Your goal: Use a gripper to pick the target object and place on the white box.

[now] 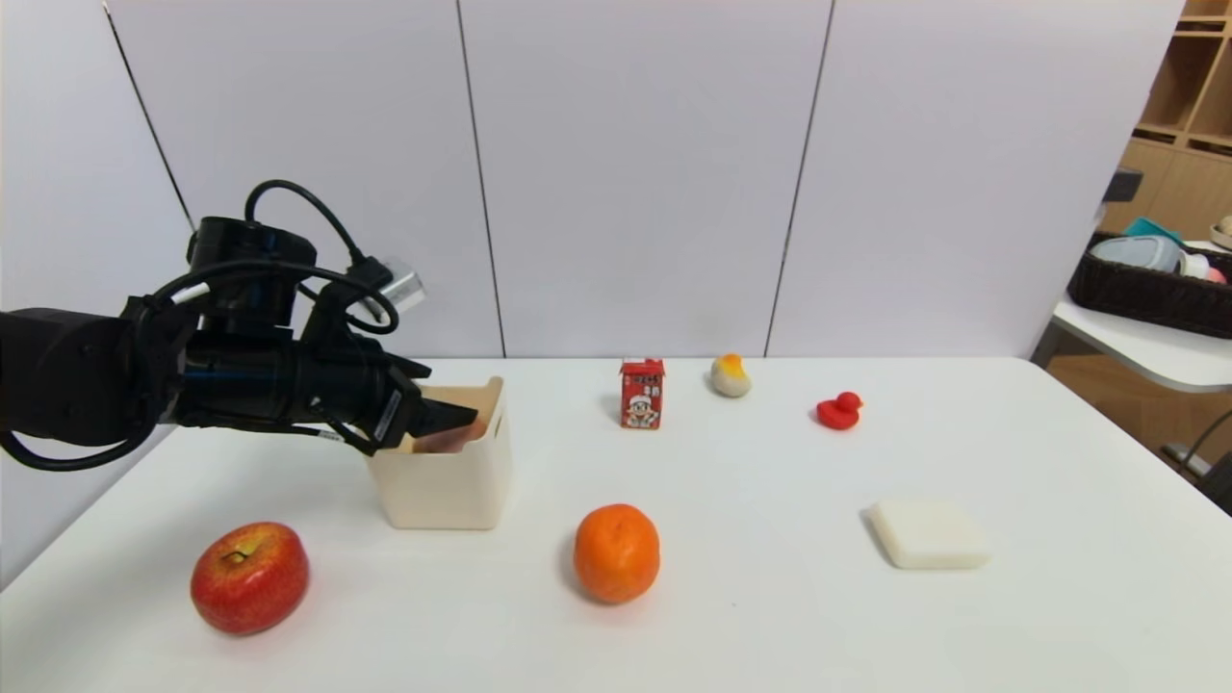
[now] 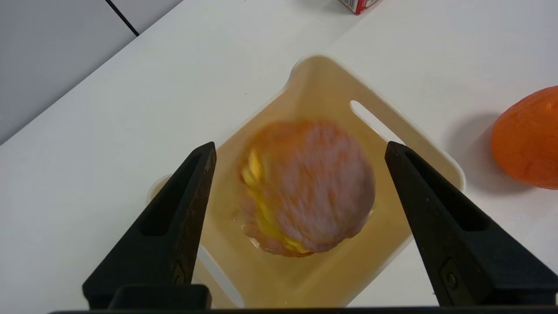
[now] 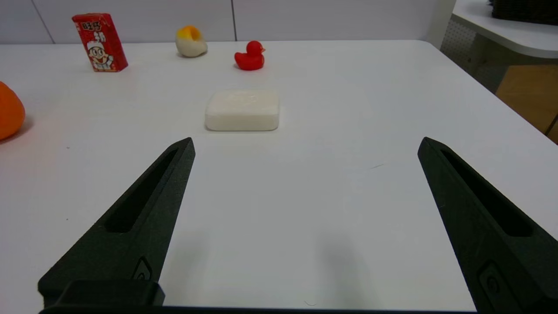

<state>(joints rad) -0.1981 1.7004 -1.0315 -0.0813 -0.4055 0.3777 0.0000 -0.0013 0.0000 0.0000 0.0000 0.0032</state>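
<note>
The round bun-like pastry toy with a pinkish-purple, mottled top and a wavy yellow layer at its side [image 2: 305,187] is inside the cream-white plastic square bin with tapered sides and cutout handles [image 1: 445,491], left of centre in the head view. Nearest, at the lower left of that view, lies one red apple, glossy and streaked with yellow round its stem [image 1: 250,578]. At the lower centre is one orange, round and finely dimpled [image 1: 617,554]. At the lower right lies one flat white square block with rounded edges [image 1: 928,534]. The right gripper, black and two-fingered [image 3: 306,138], is parked over the near part of the smooth white table [image 1: 770,616], its fingers wide apart with nothing between them.

Farther in, the left gripper, a black claw with looping cables [image 1: 452,393], is above the bin at the left of the head view. Its two fingers stand well apart, on either side of the pastry toy and touching neither side of it, so it has hold of nothing.

Beyond, along the upper middle, stand three small things: one red printed carton [image 1: 641,395], one egg-shaped toy, greyish with a yellow-orange top [image 1: 731,375], and one red duck, smooth and rounded [image 1: 840,412].
</note>
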